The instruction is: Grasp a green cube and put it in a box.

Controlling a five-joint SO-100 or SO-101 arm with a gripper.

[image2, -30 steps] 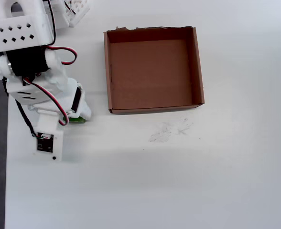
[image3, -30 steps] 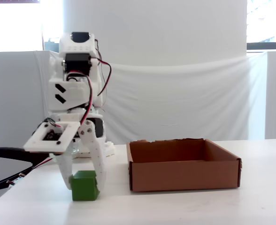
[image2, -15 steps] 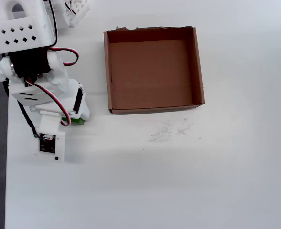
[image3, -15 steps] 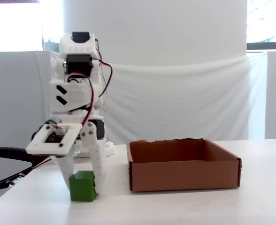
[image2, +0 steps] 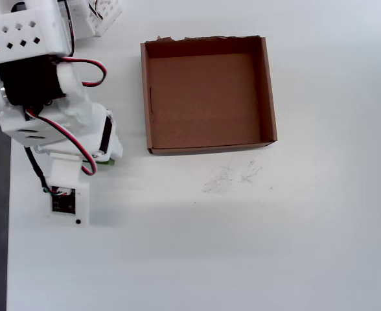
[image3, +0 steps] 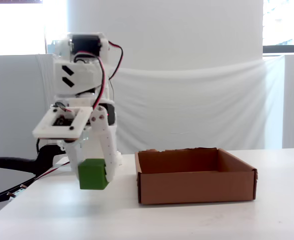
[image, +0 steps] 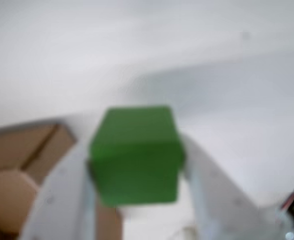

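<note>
**Cube lifted, box not yet reached**

While the gripper pinched the green cube between its two fingers, the cube hung clear of the table, to the left of the box in the fixed view. Judging from this, the grasp and lift were done; the carry and the release were left. The box was empty, and its near wall stood between the cube and its floor. Faint pencil marks lay near the box, out of the way.

a makeshift lab setup: a plain white table backed by draped white cloth.
</note>
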